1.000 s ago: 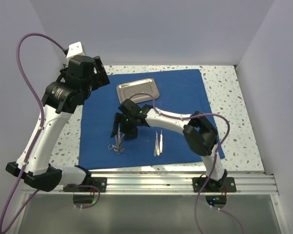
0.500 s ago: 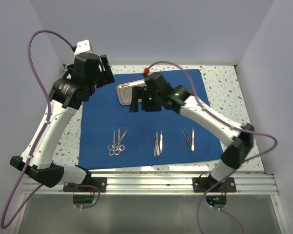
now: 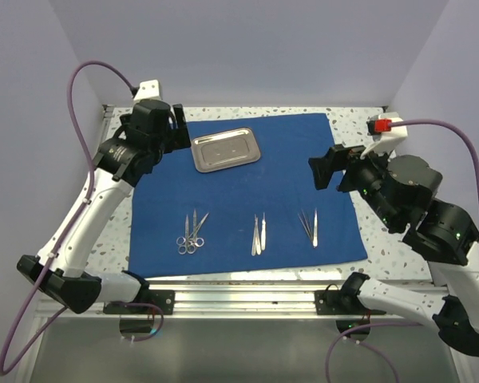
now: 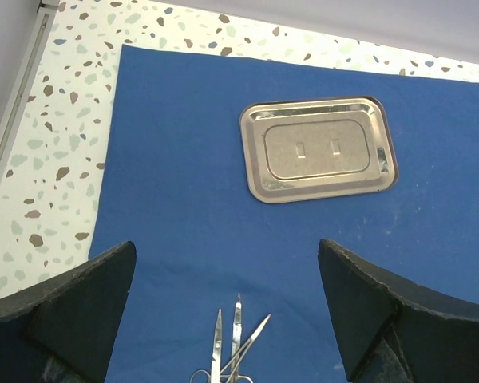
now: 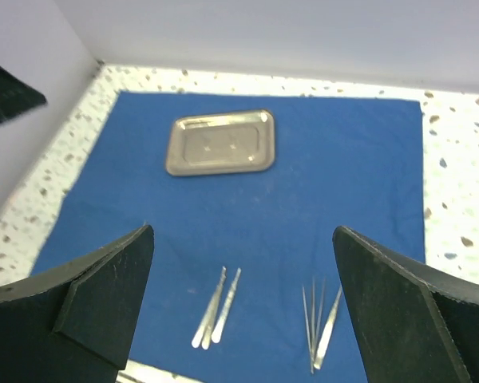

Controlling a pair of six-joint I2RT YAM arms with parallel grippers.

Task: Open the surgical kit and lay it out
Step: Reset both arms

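The royal-blue cloth [image 3: 239,191] lies spread flat on the table. On its far part sits the steel tray [image 3: 226,149], which holds nothing. Along the near part lie three groups of silver instruments: ring-handled scissors [image 3: 191,234], flat handles [image 3: 258,234] and tweezers [image 3: 309,226]. My left gripper [image 3: 176,128] hovers open over the cloth's far left corner, apart from everything. My right gripper [image 3: 329,166] hangs open above the cloth's right edge. The left wrist view looks down on the tray [image 4: 318,149] and the scissor tips [image 4: 231,343]. The right wrist view takes in the tray [image 5: 220,142], handles [image 5: 217,317] and tweezers [image 5: 319,323].
Speckled table top [image 3: 375,152] borders the cloth on the left, right and back. White walls [image 3: 247,56] close in three sides. An aluminium rail [image 3: 247,299] runs along the near edge. Purple cables [image 3: 84,88] loop off both arms.
My right arm has swung away from the tray and lifted back to the cloth's right edge, its jaws standing wider. The left arm has drifted slightly right.
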